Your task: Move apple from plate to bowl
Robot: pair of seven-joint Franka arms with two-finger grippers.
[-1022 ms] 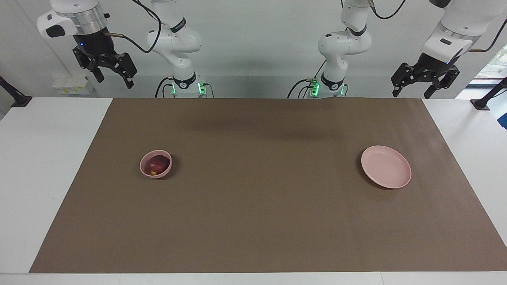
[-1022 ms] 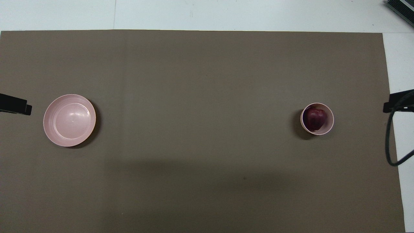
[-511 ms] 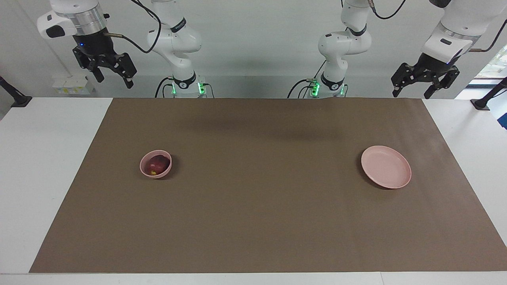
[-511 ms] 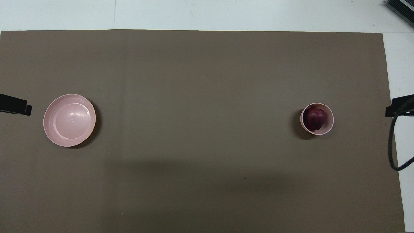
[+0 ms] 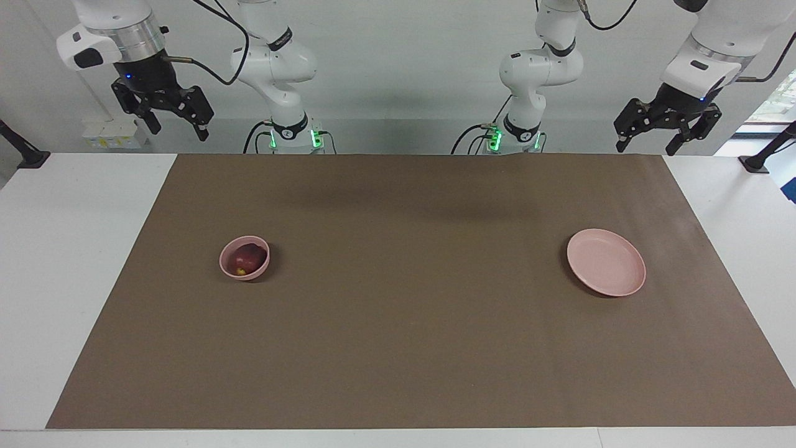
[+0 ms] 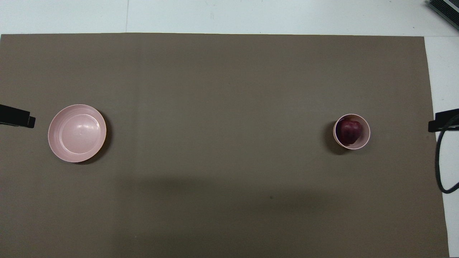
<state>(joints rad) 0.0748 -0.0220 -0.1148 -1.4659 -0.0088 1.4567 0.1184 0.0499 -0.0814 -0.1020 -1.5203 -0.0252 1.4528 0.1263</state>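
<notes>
1. Facing view: we find the apple [image 5: 246,259] sitting inside the bowl [image 5: 244,257], at about nine o'clock on the brown mat [image 5: 410,323] toward the right arm's end of the desk [image 5: 68,249]. The plate [image 5: 606,262] lies bare at about three o'clock, well apart from the bowl, toward the left arm's end.
2. Same view: the right tool [image 5: 172,117] hangs high at about ten o'clock, over the desk's edge by the robots, its fingers spread and pinching nothing. The left tool [image 5: 666,137] hangs at about two o'clock, also spread and empty. The left arm waits while the right still draws back slightly.
3. Overhead view: the apple [image 6: 350,131] fills much of the bowl [image 6: 351,131] at three o'clock; the plate [image 6: 77,133] sits at nine o'clock with nothing on it. Only dark tips of the tools show at the side edges.
4. We judge the task done as things lie: the apple is in the bowl.
5. Handling, as we judge it: the apple is firm, smooth, fairly light and round, so it may roll or slip; we would take it across its widest middle from above. The bowl's wall leaves little room beside it.
6. We read no brand, label or writing in either view.
</notes>
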